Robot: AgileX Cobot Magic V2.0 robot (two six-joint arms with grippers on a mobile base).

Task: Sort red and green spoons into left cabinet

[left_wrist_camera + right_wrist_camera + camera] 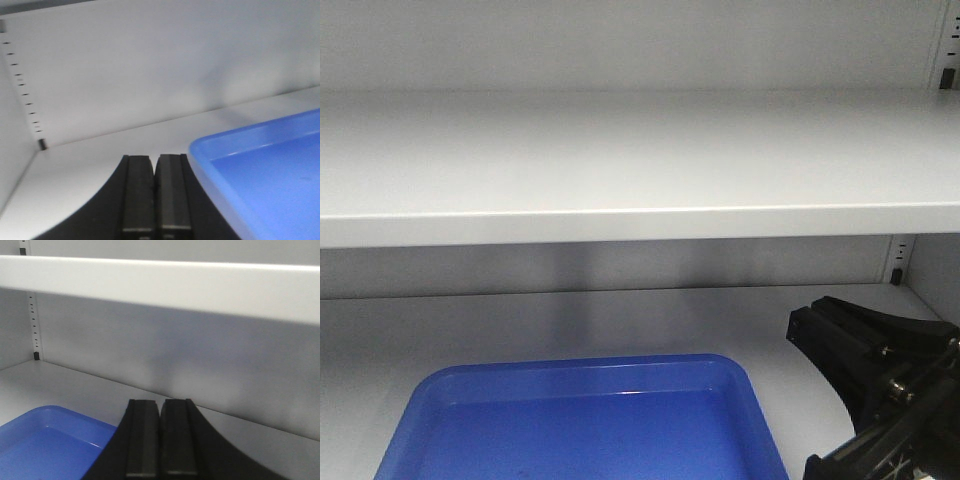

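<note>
I am looking into the pale grey left cabinet [620, 160], at its wide shelves and slotted rails. No red or green spoon is in view anywhere. My left gripper [155, 161] is shut with its pads pressed together and nothing between them, hovering over the lower shelf just left of a blue tray [270, 170]. My right gripper [160, 404] is also shut and empty, to the right of that tray [45, 445]. In the front view the right gripper's black body [880, 380] shows at the lower right; the left gripper is out of that view.
The blue tray [585, 420] rests on the lower shelf, and what I see of its inside holds nothing. An upper shelf [165, 285] runs close overhead. Slotted rails [22, 90] line the left corner, and another rail [898, 258] stands at the right.
</note>
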